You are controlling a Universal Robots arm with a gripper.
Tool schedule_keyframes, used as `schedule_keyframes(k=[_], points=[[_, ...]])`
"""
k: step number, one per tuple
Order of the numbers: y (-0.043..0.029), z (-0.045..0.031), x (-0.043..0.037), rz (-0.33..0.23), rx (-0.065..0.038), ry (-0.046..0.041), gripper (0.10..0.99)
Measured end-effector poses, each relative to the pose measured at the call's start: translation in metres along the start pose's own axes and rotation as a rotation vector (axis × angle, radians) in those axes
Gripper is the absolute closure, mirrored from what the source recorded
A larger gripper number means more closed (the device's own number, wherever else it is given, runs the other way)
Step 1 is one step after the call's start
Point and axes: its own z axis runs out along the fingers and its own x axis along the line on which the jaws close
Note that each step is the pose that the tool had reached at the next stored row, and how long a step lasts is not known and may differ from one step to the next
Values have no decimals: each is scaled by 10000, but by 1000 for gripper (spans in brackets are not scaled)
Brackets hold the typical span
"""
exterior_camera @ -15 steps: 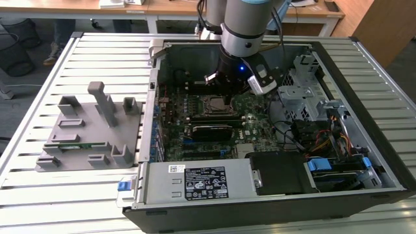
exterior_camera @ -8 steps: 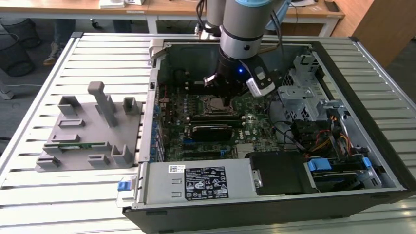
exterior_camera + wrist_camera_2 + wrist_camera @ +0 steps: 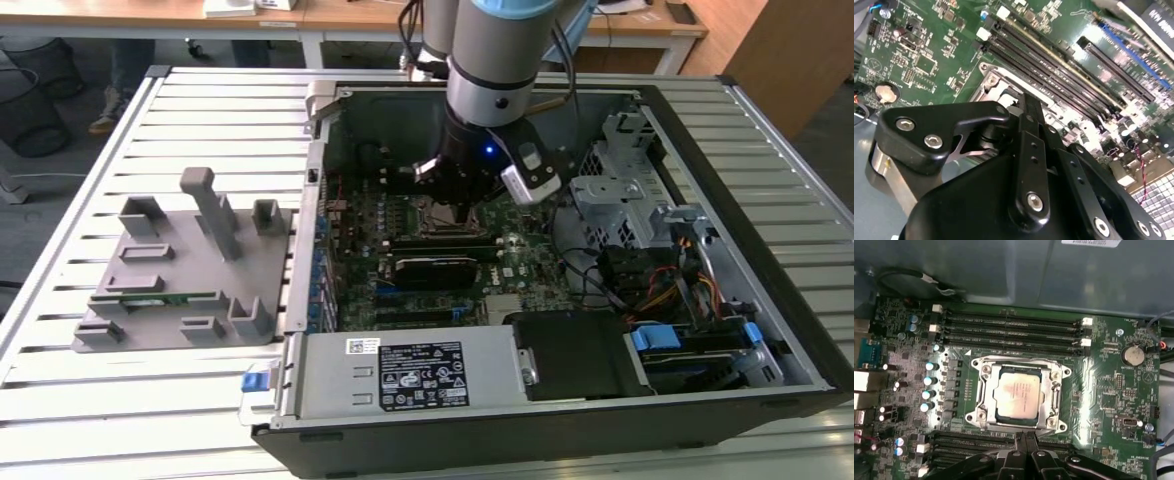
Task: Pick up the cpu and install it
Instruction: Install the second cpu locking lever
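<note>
Already the cpu is sitting flat inside the socket, squared for seating. Just beside it, the gripper is hovering with fingers together, gripping nothing.

Dull, smudged metal lid on cpu — bright metal socket frame; glossy green motherboard; matt black plastic gripper.

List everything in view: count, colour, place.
cpu: 1, silvery-grey, sitting in the motherboard socket
socket frame: 1, metal, around the cpu
memory slots: several, black, beside the socket
motherboard: 1, green, inside the computer case
computer case: 1, black, open, on the slatted table
fixture: 1, grey, at the exterior view's left of the case
memory stick: 1, green, in the fixture
gripper: 1, black, just beside the socket
</note>
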Motion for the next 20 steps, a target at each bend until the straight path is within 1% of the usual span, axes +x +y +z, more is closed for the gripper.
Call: schedule_keyframes(k=[3,9,11,14,18,19,20], points=[[-17,-1,37,-1,0,0,976],[-23,0,178,-1,1,0,976],[-21,5,213,0,0,-1,976],[-23,36,233,0,0,0,976],[-28,87,235,0,-7,11,976],[-36,92,236,1,-37,15,976],[-46,95,237,0,-108,13,976]])
